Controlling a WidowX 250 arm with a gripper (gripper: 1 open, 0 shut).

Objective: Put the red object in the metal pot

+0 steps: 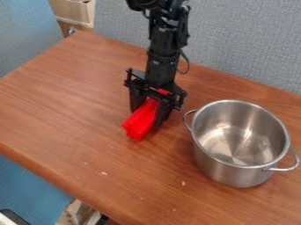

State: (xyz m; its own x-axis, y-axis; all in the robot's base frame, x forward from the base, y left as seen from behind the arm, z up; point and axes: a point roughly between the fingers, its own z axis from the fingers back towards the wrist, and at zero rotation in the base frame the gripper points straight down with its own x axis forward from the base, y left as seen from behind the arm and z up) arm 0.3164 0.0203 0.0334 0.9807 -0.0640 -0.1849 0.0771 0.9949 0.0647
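Hand pointing steeply down at mid-tabletop, jaws closed on the upper end of the red object. Red object slanting down and toward the near left, lower end at or just above the wooden tabletop; contact not clear from this view. Metal pot upright just to the right of the hand, close but apart from the block, shiny inside showing only reflections, two small side handles visible, at the left and right rim. Black arm rising behind toward the far edge
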